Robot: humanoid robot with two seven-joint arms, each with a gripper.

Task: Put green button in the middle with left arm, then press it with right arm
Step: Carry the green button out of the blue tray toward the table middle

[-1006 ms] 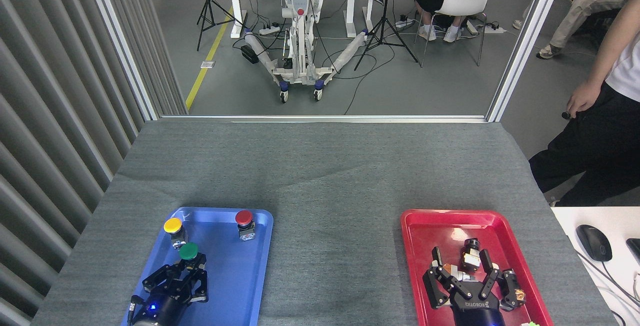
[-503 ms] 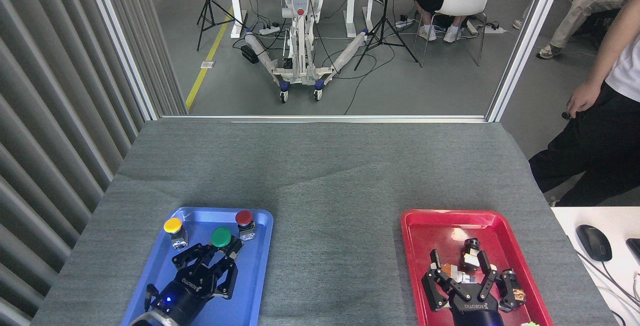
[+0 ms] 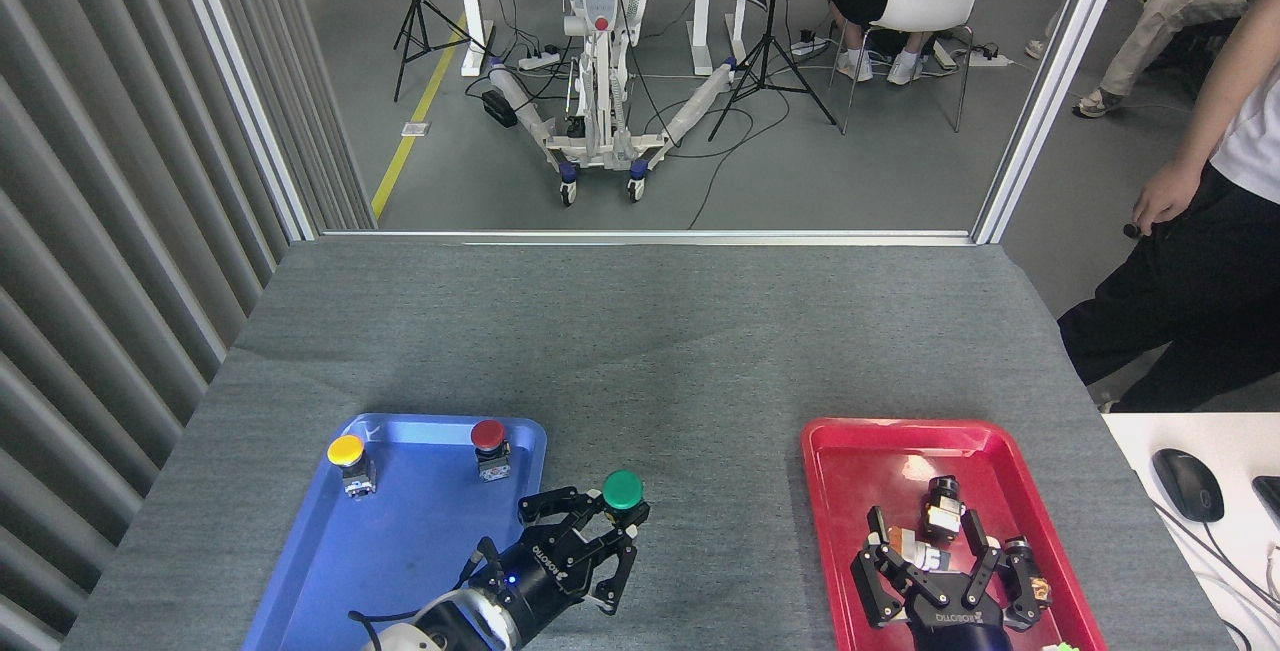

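Note:
The green button [image 3: 623, 492] is held in my left gripper [image 3: 597, 528], whose black fingers are shut around its body, just right of the blue tray [image 3: 400, 561] and above the grey fabric of the middle [image 3: 700, 491]. Whether the button touches the cloth I cannot tell. My right gripper [image 3: 935, 561] stands open over the red tray [image 3: 850, 451], fingers spread, holding nothing.
The yellow button [image 3: 348, 453] and the red button [image 3: 489, 439] stand at the back of the blue tray. Small parts [image 3: 942, 508] lie in the red tray. A person [image 3: 1200, 231] stands at the table's right. A mouse [image 3: 1187, 483] sits on a white desk.
My left gripper has carried the green button rightwards out of the blue tray, past its right rim, towards the middle. The right gripper has barely moved.

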